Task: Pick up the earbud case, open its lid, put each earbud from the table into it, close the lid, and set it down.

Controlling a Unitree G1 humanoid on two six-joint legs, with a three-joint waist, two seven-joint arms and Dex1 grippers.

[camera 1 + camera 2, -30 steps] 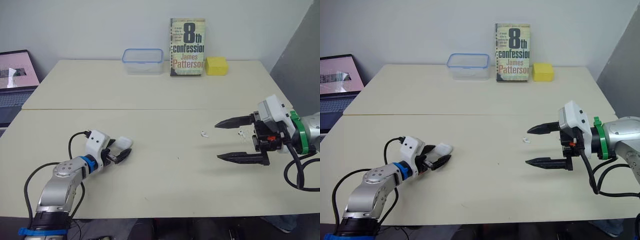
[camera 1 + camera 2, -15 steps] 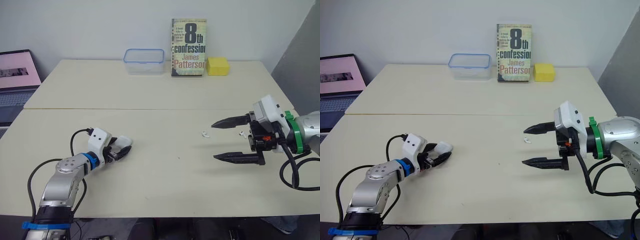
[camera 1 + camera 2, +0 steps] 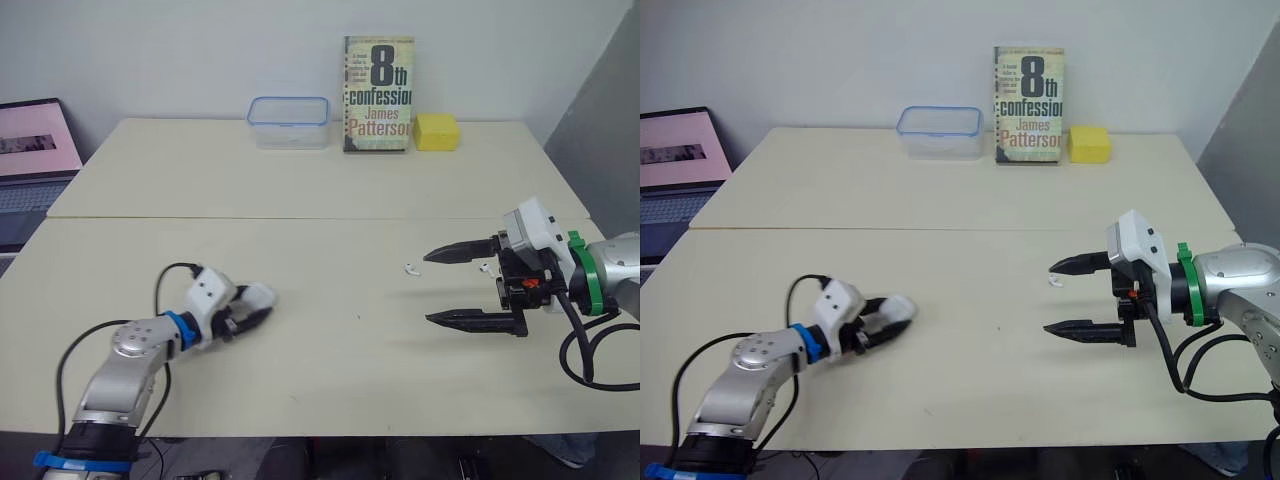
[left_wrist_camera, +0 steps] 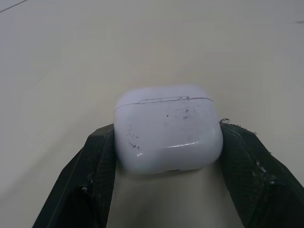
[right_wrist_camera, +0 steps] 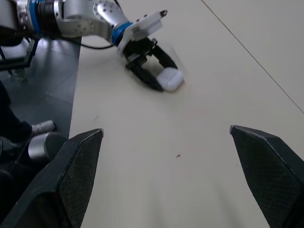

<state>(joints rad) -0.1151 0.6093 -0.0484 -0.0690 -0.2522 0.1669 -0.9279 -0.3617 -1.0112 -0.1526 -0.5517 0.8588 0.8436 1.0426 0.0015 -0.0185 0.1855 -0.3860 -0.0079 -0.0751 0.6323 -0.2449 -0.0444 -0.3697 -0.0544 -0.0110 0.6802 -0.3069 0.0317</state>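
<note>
Earbud case (image 4: 168, 128): white, lid shut, at the front-left of the tabletop (image 3: 330, 360).
Left tool (image 3: 250, 312): both fingers clamped on the earbud case.
First earbud (image 3: 409, 268): lying mid-tabletop.
Second earbud (image 3: 484, 267): just beside the right tool's upper finger.
Right tool (image 3: 429, 288): fingers spread wide, holding nothing.

laptop (image 3: 35, 150) cut off at left edge, earbuds (image 3: 410, 268) mere specks
</note>
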